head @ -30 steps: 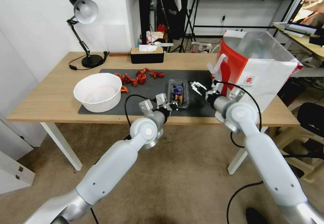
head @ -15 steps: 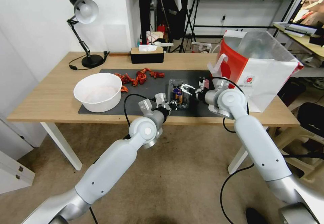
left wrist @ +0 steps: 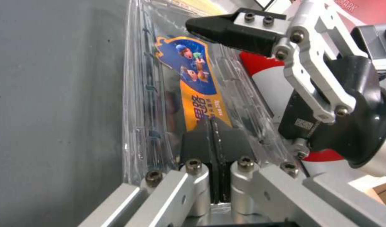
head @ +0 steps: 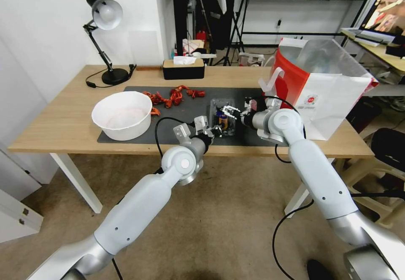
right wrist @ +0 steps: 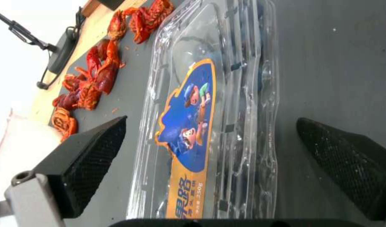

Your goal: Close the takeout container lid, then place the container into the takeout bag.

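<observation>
both grippers meet at the takeout container [head: 222, 119] between crayfish [head: 173, 95] and takeout bag [head: 320, 90]: left gripper [head: 216, 130] pinched together, right gripper [head: 228, 112] spread.

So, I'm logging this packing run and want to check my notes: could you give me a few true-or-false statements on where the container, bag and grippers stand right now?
1. The takeout container lies on the dark mat, outside the takeout bag. True.
2. The right gripper is clamped on the container. False: its fingers are spread wide, one on each side of the box, not touching it.
3. The left gripper has its fingers together at the container's near end. True.
4. The takeout bag lies flat on the table. False: it stands upright and open, on the robot's right.
5. The lid carries a blue and orange label. True.
6. The white bowl holds the container. False: the bowl sits apart, to the robot's left.
</observation>
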Robot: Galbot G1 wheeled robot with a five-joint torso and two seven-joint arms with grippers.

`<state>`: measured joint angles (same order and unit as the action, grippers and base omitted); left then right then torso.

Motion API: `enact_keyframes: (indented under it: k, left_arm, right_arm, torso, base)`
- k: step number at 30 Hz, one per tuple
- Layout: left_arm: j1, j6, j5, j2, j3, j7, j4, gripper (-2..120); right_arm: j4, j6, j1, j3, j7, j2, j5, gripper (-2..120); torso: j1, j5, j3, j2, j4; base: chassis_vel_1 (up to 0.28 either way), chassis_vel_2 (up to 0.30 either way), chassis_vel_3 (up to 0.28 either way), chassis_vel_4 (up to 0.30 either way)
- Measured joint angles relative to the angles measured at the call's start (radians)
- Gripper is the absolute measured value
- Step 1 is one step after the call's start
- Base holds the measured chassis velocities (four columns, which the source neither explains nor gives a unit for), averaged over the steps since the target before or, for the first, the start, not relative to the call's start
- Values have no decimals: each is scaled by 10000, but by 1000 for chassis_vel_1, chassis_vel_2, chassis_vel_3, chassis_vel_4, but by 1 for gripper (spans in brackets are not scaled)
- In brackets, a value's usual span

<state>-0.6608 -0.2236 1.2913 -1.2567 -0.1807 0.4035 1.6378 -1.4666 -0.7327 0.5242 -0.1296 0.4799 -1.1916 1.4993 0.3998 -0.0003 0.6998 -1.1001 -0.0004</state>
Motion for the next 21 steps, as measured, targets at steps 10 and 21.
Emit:
enact_keyframes:
  k: [10,21]
  left_arm:
    - [11,21,11,23,25,0,51,0]
    - [-9,109,18,88,54,-13,97,0]
  right_arm:
    - [30,11,-106,303,14,17,119,97]
    - [-9,14,1,278,62,47,136,70]
  torso:
    - [0,2,0,0,1]
    - [0,3,1,-1,1]
  base:
    - [0,0,0,0]
    - [0,0,0,0]
